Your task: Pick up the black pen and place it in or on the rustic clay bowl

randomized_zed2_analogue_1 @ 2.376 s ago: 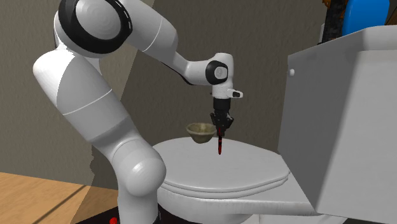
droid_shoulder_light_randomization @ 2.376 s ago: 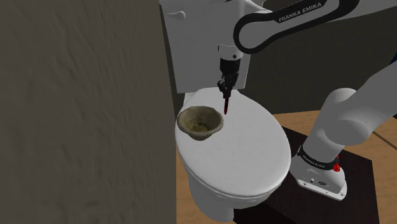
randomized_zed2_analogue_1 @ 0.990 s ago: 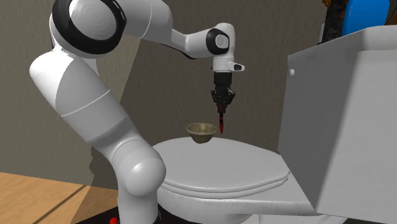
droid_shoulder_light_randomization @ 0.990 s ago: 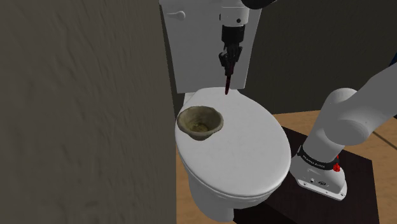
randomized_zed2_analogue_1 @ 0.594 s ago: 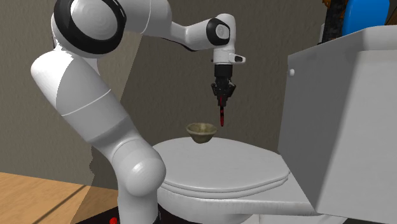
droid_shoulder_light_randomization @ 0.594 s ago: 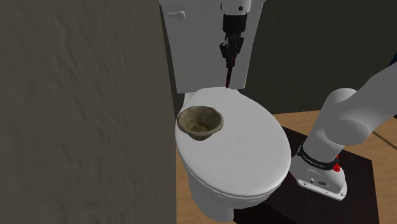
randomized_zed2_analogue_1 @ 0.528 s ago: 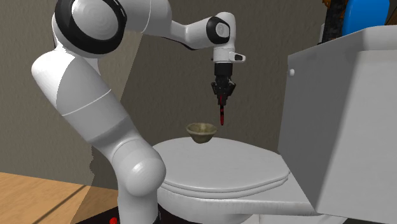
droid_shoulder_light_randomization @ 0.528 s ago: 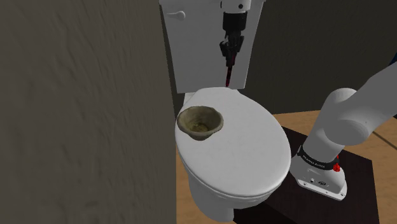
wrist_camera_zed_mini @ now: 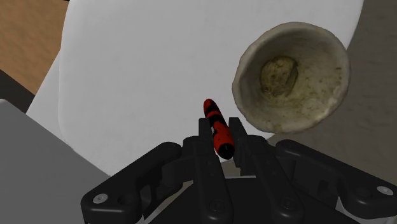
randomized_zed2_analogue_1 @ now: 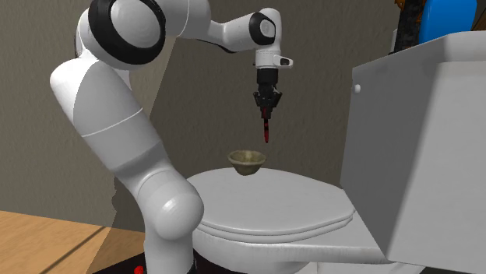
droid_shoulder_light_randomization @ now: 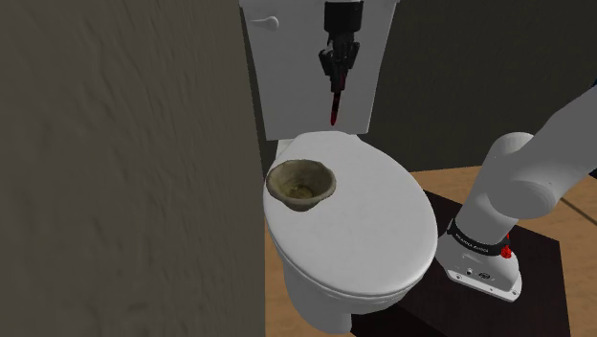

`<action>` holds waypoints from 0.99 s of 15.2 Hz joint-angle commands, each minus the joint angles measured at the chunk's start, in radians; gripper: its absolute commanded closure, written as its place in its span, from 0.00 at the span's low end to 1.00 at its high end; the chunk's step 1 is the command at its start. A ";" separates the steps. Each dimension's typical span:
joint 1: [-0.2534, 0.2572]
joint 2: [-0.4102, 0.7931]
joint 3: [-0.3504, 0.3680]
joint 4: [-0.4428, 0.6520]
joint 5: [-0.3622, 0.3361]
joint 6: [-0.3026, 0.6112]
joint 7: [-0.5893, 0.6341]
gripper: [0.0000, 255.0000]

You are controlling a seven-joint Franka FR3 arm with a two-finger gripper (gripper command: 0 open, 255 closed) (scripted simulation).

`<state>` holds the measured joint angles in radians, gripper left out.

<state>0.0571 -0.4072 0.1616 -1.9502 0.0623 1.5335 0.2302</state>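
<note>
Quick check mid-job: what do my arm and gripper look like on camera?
The arm is glossy white with rounded links and dark rings at its joints. Near its base sit a black band and a red knob. The gripper is all black, with two fingers and screw heads on its body.

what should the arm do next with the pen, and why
Probably carry it sideways toward the tan bowl before lowering. The tool is shut on the red-and-black pen, which hangs tip-down high above the toilet lid, and in the wrist view the bowl's opening lies beside the tip, not under it.
</note>
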 commanded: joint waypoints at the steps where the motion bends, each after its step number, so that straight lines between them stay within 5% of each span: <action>1: 0.014 0.026 0.036 0.041 0.010 -0.013 0.050 1.00; 10: 0.079 0.242 0.207 0.329 0.000 -0.081 0.299 1.00; 15: 0.081 0.216 0.203 0.234 0.008 -0.010 0.292 1.00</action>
<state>0.1375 -0.1890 0.3646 -1.7030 0.0701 1.5115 0.5225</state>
